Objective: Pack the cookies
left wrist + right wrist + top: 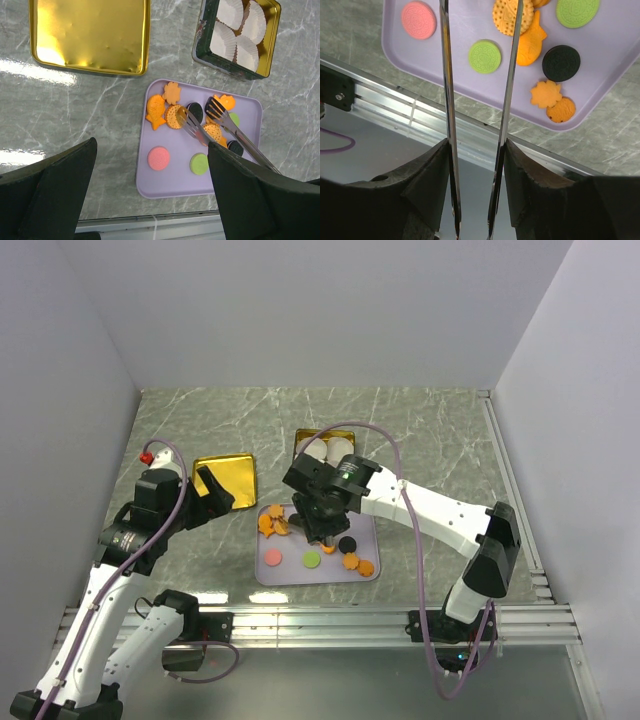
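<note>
The cookies lie on a lilac tray [290, 572]: pink [158, 158], green [199, 163], an orange fish [155, 111], black [561, 63] and several more orange ones. My right gripper [476, 144] is shut on the handles of metal tongs [445, 75]. The tong arms stand apart over the tray, and a round orange cookie [506, 17] lies between them, against the right arm. My left gripper [152, 145] is open and empty, above the bare table left of the tray. In the top view it [215, 490] sits by the gold lid.
A gold lid [90, 35] lies upside down left of the tray. A gold tin [200, 45] behind the tray holds white paper cups [235, 30]. An aluminium rail [420, 115] runs along the table's near edge. Grey walls enclose the marbled table.
</note>
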Available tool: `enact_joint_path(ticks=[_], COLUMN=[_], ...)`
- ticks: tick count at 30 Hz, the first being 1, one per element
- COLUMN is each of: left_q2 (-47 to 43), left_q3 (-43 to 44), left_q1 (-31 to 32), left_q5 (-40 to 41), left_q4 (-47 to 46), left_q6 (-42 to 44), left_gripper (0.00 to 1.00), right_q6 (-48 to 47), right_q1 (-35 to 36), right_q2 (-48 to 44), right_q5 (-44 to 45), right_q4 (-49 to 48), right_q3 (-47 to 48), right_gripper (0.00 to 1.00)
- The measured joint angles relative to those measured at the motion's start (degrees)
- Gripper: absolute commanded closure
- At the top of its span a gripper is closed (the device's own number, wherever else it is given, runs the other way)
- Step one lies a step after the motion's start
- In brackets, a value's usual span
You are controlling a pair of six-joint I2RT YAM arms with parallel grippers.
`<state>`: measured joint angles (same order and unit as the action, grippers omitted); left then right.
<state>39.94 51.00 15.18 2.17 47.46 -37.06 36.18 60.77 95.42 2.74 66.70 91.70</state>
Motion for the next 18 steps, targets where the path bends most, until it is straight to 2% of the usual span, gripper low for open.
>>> enact_joint_path(ticks=[18], left_q2=[0.0], left_q3=[0.0], left_q1=[0.0], left_q5=[0.0], left_q4=[0.0], left_q6=[0.0], left_gripper=[0.03], right_q6=[1.0], right_q1=[0.0], right_q2=[0.5], right_q5=[-2.8], right_q4=[-2.9], right_q3=[-1.5], right_gripper=[0.58])
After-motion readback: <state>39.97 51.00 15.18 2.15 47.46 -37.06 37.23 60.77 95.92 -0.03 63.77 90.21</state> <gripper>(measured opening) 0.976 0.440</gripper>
